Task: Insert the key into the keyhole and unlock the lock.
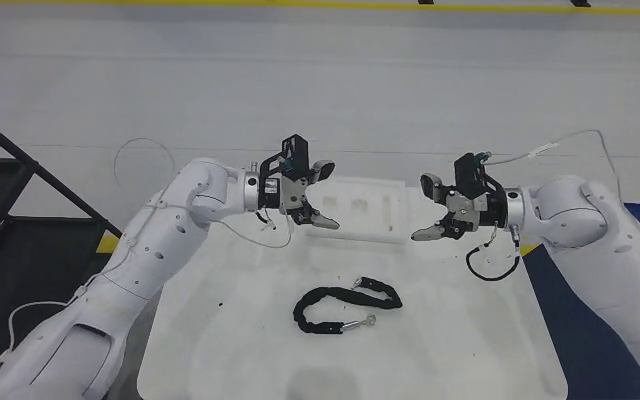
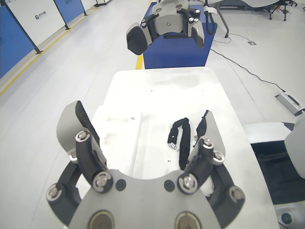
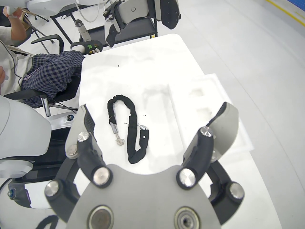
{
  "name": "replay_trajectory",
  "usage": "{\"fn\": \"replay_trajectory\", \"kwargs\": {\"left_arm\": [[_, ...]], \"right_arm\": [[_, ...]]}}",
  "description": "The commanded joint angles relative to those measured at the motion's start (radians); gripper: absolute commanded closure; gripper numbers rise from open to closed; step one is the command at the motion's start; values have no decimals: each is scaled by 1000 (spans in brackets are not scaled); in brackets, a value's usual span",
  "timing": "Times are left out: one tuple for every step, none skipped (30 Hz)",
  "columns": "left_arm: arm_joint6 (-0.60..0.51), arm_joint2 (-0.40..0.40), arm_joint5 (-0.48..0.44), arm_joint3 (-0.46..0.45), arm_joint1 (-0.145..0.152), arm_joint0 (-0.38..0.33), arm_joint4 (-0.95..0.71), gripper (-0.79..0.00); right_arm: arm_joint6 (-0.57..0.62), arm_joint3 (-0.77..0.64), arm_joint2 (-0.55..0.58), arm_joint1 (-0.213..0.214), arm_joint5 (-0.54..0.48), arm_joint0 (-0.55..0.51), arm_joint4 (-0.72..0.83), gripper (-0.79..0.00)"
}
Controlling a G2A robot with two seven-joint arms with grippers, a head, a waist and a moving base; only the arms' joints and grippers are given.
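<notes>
Nearest the left wrist camera, the left gripper [image 2: 143,113] has its jaws spread wide, holding and touching nothing; the right gripper [image 3: 155,110] is spread just as wide and grips nothing either. Seen from above, the left gripper [image 1: 322,197] and the right gripper [image 1: 428,208] hover over the table [image 1: 230,350], facing each other and well apart, one over each side.

White with rounded corners, the table carries a white foam tray [image 1: 385,205] with shallow recesses at its far edge, between the two grippers; pale grey floor [image 1: 400,100] surrounds it, with a yellow line [image 1: 300,4] along the far side; blue and white barrier panels [image 2: 47,22] stand in the room, and a blue cabinet [image 2: 176,53] stands just past the table's end by the right arm.

On the table, nearer the robot than either gripper and about midway between them, lies the lock [image 1: 320,292]: a chain in a black fabric sleeve, bent into a loose S; one end bears a silver cylinder [image 3: 112,127] with the key [image 3: 119,141] touching its tip, though whether it sits in the keyhole cannot be told; the other end shows a short silver pin [image 3: 142,127], apart from the cylinder.
</notes>
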Motion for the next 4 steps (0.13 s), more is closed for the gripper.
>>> {"fn": "replay_trajectory", "kwargs": {"left_arm": [[-54, 20, 0, 0, 4, -35, -47, -785], [-92, 32, 0, 3, 7, -53, -60, -785], [-112, 43, 0, 7, 8, -68, -95, -785], [-137, 52, 0, 15, 10, -85, -122, -785]], "right_arm": [[6, 11, -6, 1, 0, 34, 5, -785], [13, 22, -9, 2, 0, 51, 0, -785], [17, 27, -13, 3, 0, 66, -2, -785], [16, 31, -18, 3, 0, 80, 3, -785]]}}
